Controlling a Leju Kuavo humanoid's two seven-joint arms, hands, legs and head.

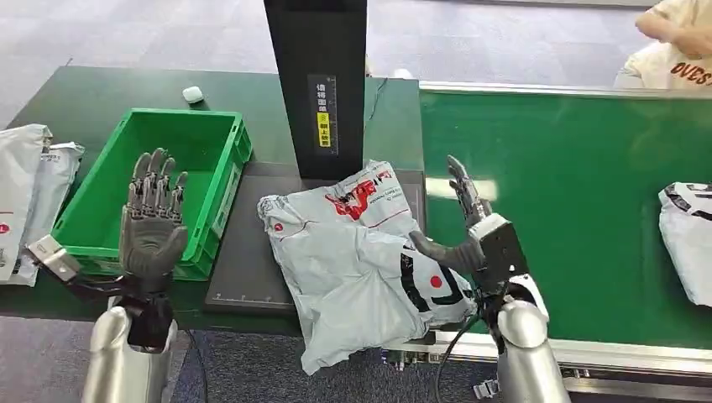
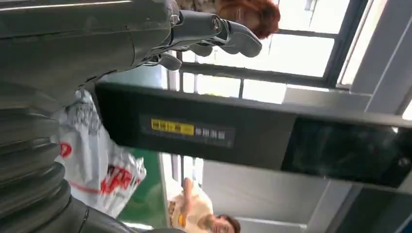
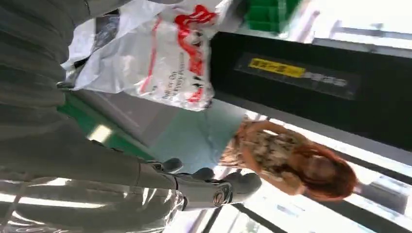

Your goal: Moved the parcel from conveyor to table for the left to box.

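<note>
A crumpled white parcel (image 1: 361, 260) with red and black print lies on the dark scale plate (image 1: 243, 277), its near end hanging over the table edge. My right hand (image 1: 470, 235) stands upright by the parcel's right side, fingers spread, thumb above the plastic. My left hand (image 1: 153, 214) is raised in front of the green box (image 1: 201, 151), fingers apart and holding nothing. The parcel (image 2: 97, 165) also appears in the left wrist view beside my hand (image 2: 204, 34), and the parcel (image 3: 160, 58) sits beyond my right hand (image 3: 204, 187) in the right wrist view.
A black scanner post (image 1: 323, 84) stands behind the parcel. The green conveyor belt (image 1: 579, 210) runs to the right, carrying another white parcel (image 1: 688, 239). More white bags (image 1: 29, 193) lie at far left. A person (image 1: 672, 46) sits at the back right. A small white object (image 1: 193, 94) rests behind the box.
</note>
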